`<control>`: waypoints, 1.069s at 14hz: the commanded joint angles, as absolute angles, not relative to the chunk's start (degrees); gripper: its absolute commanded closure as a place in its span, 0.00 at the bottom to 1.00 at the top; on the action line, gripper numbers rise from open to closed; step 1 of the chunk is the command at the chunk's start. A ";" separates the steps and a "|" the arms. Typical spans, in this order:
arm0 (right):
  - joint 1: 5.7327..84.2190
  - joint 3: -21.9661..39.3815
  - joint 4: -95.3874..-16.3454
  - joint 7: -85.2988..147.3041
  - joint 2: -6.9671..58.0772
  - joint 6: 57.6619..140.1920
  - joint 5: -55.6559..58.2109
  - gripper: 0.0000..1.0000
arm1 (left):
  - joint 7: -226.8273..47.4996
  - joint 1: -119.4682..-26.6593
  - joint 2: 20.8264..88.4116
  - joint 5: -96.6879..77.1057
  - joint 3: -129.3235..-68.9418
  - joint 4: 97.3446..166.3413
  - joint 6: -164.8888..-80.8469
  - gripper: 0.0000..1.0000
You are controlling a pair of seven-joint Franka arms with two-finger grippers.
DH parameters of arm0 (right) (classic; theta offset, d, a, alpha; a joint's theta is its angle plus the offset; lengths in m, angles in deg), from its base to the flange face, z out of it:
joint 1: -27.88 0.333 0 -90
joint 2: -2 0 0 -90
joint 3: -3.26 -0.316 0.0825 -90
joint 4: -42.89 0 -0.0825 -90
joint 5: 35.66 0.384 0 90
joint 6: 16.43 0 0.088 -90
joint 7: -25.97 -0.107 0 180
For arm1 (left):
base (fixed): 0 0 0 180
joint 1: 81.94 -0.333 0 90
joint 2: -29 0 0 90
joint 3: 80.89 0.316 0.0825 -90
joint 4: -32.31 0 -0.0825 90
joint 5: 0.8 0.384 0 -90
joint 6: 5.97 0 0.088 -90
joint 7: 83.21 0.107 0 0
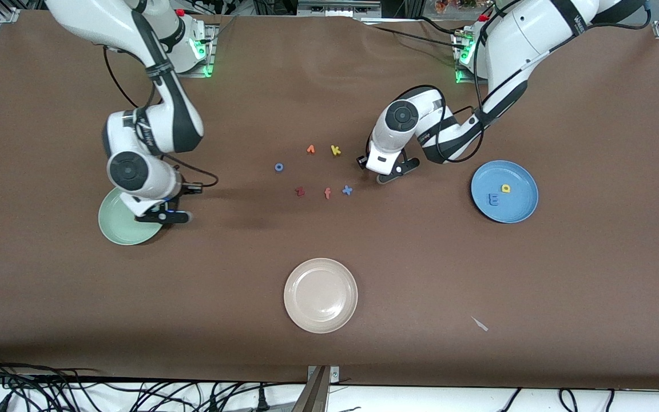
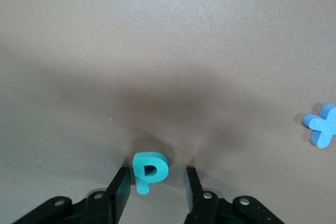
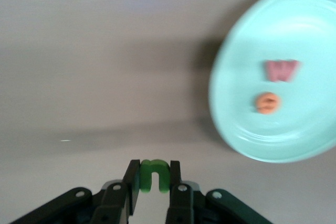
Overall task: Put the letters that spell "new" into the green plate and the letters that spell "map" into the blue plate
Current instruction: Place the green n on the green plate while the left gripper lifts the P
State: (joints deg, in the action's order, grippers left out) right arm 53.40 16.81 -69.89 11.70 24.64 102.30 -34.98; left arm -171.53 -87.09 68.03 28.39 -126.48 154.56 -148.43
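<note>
The right gripper grasps the green n by the green plate's 3 o'clock rim. The left gripper, released, straddles the p lying on the desk. Likely light, soft foam: pinch flat sides gently

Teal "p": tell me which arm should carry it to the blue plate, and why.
Left. The left gripper has its open fingers on either side of the teal "p", and the blue plate lies toward that arm's end. The right gripper is shut on the green "n" beside the green plate.
</note>
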 commanded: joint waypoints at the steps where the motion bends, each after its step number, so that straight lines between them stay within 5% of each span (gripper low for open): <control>1: 53.45 21.52 -70.75 12.79 24.58 101.08 -35.30 0.85 | -170.32 -87.74 68.28 31.81 -125.02 153.95 -146.86 0.49; 4: 51.88 23.03 -70.66 13.23 27.13 102.83 -35.39 0.84 | -170.40 -87.48 68.28 31.81 -125.02 153.95 -146.86 0.50; 7: 49.68 23.03 -70.66 16.82 28.54 106.08 -35.39 0.61 | -170.31 -86.95 68.46 31.81 -125.02 154.03 -146.86 0.59; 8: 49.41 23.03 -70.58 16.92 28.81 106.52 -35.31 0.38 | -170.31 -86.86 68.55 31.81 -125.02 154.03 -146.86 0.61; 9: 49.41 23.03 -70.49 16.83 28.90 106.62 -35.13 0.00 | -170.31 -86.69 68.64 31.81 -125.02 154.03 -146.77 0.64; 13: 49.76 22.95 -68.47 16.13 28.37 104.69 -34.95 0.00 | -169.26 -86.51 68.64 31.81 -125.02 154.03 -146.68 0.80; 15: 49.94 22.86 -67.07 16.04 28.11 101.97 -34.34 0.00 | -169.26 -86.60 68.20 31.81 -125.02 153.86 -146.68 0.80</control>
State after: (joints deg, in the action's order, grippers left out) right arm 49.82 23.05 -68.47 15.85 29.04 105.03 -34.91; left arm -169.60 -87.19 67.63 29.31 -126.44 154.21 -147.46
